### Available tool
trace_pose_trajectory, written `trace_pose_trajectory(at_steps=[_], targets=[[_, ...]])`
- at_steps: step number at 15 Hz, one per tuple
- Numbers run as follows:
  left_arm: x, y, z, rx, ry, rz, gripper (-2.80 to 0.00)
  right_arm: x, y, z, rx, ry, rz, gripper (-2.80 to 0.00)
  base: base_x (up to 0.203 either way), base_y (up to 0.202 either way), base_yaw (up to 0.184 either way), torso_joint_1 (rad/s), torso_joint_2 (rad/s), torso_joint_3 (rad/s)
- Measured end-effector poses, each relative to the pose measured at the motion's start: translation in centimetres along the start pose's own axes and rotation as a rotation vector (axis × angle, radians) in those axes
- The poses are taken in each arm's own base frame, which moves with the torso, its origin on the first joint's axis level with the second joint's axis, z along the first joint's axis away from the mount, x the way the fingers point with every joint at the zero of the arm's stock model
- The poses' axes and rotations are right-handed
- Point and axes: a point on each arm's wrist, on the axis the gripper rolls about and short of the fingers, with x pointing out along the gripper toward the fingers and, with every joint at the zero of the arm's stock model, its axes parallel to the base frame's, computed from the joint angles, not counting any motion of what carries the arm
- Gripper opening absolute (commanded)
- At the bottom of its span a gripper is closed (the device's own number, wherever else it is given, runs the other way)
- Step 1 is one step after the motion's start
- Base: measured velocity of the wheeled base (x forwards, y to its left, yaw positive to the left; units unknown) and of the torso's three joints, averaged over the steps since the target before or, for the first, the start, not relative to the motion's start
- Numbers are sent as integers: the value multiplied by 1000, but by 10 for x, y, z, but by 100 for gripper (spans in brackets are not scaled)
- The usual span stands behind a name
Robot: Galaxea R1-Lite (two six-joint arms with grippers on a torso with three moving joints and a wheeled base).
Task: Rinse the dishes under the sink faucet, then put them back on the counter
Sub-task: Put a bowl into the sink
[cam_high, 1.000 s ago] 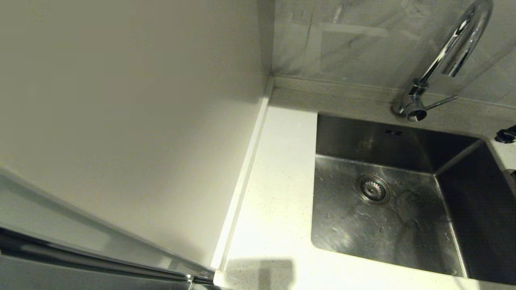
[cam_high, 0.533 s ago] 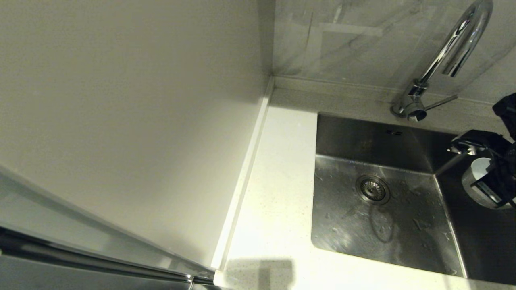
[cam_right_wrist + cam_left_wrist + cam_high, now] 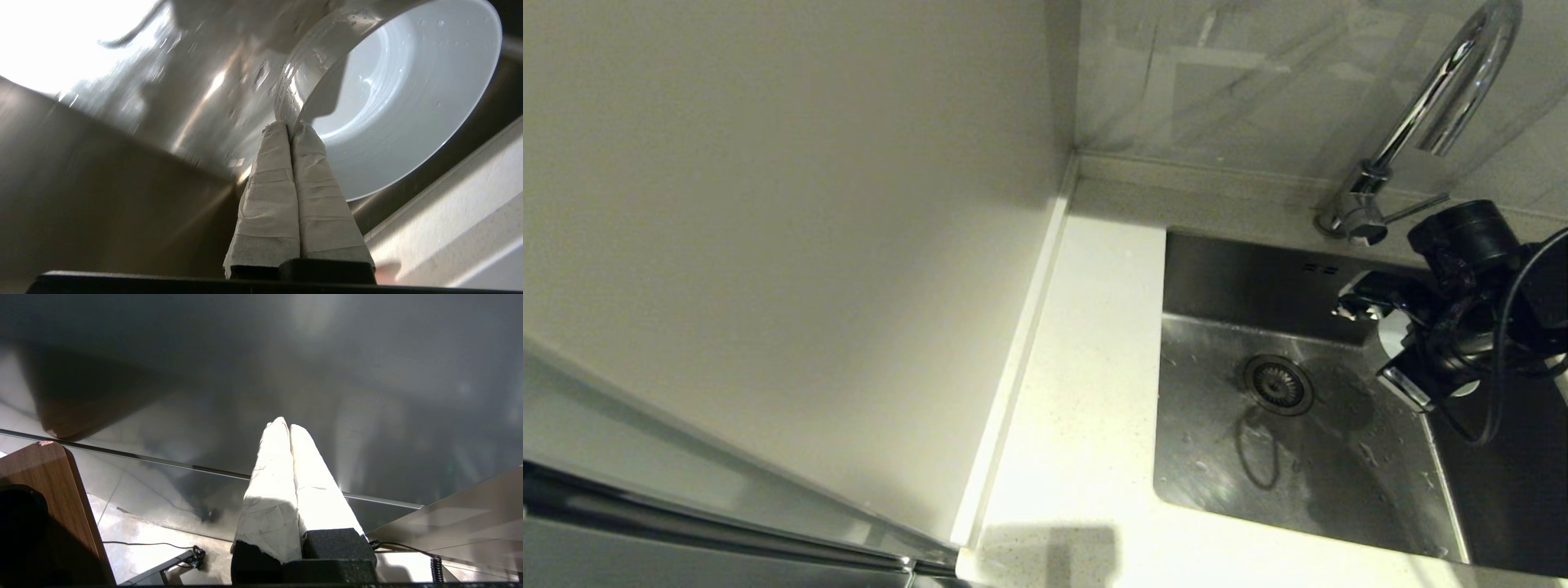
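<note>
Your right tool (image 3: 291, 127) is clamped on the rim of a wet white dish (image 3: 400, 94), held over the sink (image 3: 1298, 457) at 3 o'clock, below the faucet (image 3: 1437, 106). No water runs; returning it to the desk (image 3: 1086, 392) remains. Your left tool (image 3: 288, 426) sits parked, fingers together.

Sink (image 3: 1258, 457) left half open; faucet (image 3: 1437, 106) arches over the back-right corner.
</note>
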Motion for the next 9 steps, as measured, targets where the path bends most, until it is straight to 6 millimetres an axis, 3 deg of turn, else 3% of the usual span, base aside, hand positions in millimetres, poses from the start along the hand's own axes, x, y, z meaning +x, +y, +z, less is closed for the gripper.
trace_pose_trajectory(at_steps=[9], targets=[[0, 0, 0, 0, 0, 1, -280, 90, 26, 17, 19, 23, -77, -280, 0, 0, 0, 0, 0, 0]])
